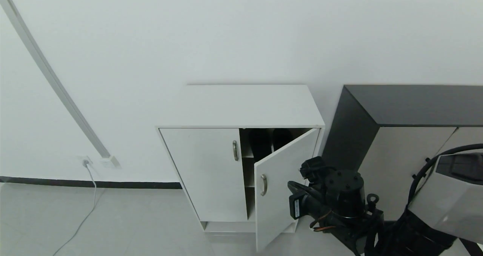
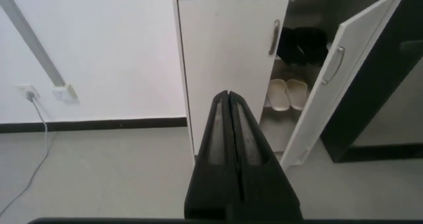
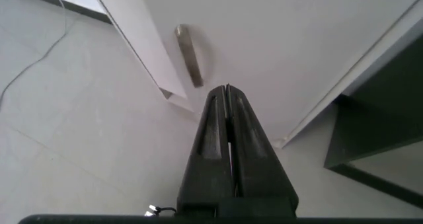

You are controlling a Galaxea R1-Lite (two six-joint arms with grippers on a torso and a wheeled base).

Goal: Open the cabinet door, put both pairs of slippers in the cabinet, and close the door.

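Nothing can be read (the white sticker (image 1: 296, 207) by the cabinet door (image 1: 281, 180) is too small).

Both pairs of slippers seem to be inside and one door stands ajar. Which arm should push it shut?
Probably the right. The right gripper, shut, sits close to the outer face of the open door, near its handle. The left gripper, also shut, is farther back, facing the cabinet front.

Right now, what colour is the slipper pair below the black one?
Cream-white slippers, seen best in the left wrist view.
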